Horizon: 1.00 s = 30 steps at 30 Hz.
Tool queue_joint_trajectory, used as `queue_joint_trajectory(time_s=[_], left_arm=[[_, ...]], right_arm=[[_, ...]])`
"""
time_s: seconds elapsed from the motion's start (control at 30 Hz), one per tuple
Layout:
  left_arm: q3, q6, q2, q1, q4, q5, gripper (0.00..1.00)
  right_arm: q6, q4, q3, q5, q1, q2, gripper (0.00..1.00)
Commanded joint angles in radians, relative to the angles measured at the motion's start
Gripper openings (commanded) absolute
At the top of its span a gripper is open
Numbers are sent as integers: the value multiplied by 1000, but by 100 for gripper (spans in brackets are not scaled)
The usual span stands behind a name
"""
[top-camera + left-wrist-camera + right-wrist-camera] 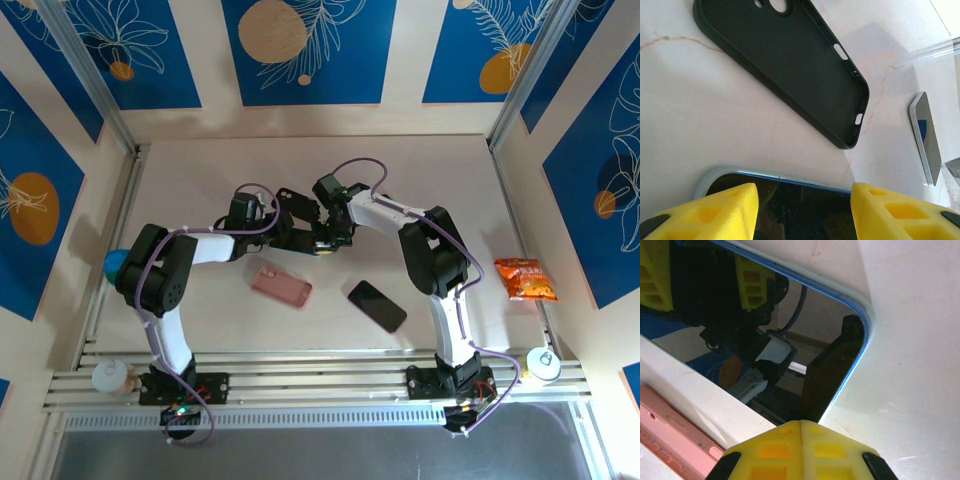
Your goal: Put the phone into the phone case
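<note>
The phone (800,212), dark-screened with a light blue rim, lies flat on the pale table under both grippers. My left gripper (804,192) is open, its yellow fingers (715,210) apart over the screen near one edge, gripping nothing. Just beyond lies the black phone case (790,55), hollow side up and empty. My right gripper (801,422) is shut, its joined tips touching the phone (740,340) at an edge near a corner. From above, the left gripper (305,228) and right gripper (325,240) meet at mid-table and partly hide the phone.
A pink case (281,285) lies just in front of the grippers, its edge (670,425) close to the phone. A second black phone (377,305) lies at front right. An orange snack bag (524,278) is at the right edge. A blue ball (113,264) sits left.
</note>
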Motion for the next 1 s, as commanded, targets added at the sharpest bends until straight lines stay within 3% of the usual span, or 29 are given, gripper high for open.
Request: queue_joint_trajectory(time_s=[0.0,0.3,0.7,0.97], left_arm=[[-41,7,37,-6,-134,-12,53],[-61,5,45,-6,-123,-17,53],[-81,2,53,-7,-104,-13,53],[-55,7,62,-6,-119,-15,53]], right_arm=[[-17,-25,-19,30,17,78,0],[-25,-34,-147,93,65,123,0],[-5,-12,-213,78,103,240,0],[67,0,-245,-33,93,115,0]])
